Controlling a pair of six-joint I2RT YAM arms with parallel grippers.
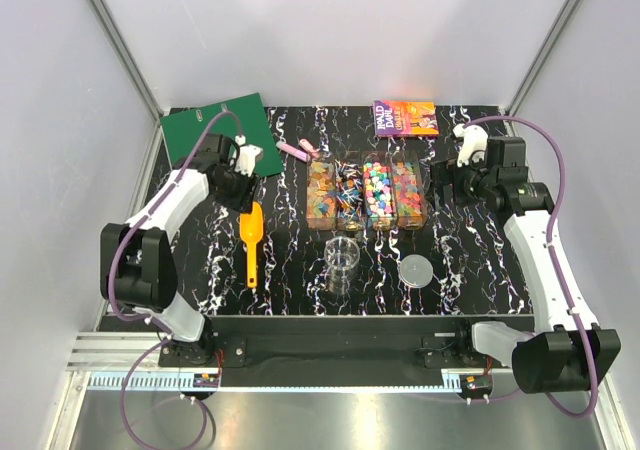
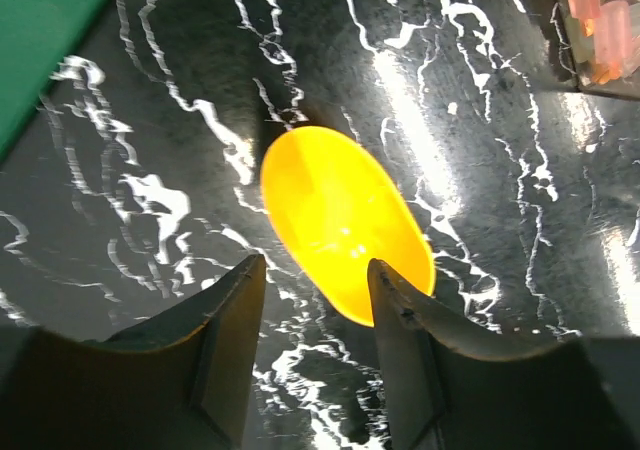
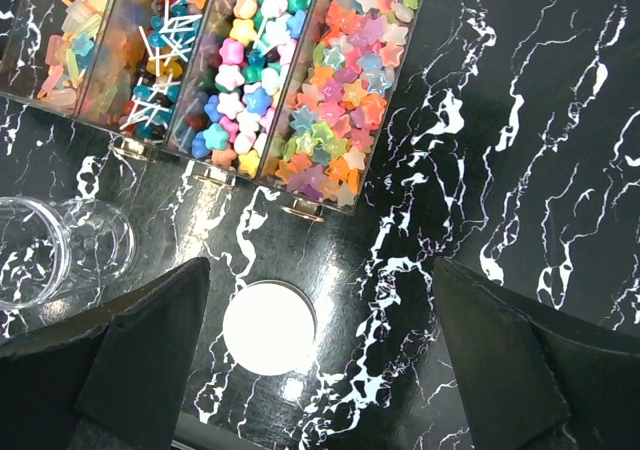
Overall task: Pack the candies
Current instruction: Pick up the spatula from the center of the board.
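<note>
The candies [image 1: 365, 192] fill a row of clear boxes at the table's middle back. In the right wrist view they show as stars, flowers and sticks [image 3: 250, 70], and a corner of them shows in the left wrist view [image 2: 600, 15]. A yellow scoop [image 1: 252, 240] lies left of the boxes. My left gripper [image 1: 243, 183] hangs over its bowl [image 2: 345, 220]. Its jaws [image 2: 316, 265] stand partly open with part of the bowl showing between them, and the right fingertip overlaps the bowl's edge. My right gripper [image 1: 443, 178] hovers by the boxes' right end, open wide [image 3: 320, 270] and empty.
A clear cup [image 1: 342, 260] stands in front of the boxes, with a white round lid [image 1: 416, 270] to its right. The lid [image 3: 268, 327] lies below my right jaws. At the back are a green notebook [image 1: 215, 130], a pink highlighter [image 1: 298, 151] and a purple book [image 1: 405, 118].
</note>
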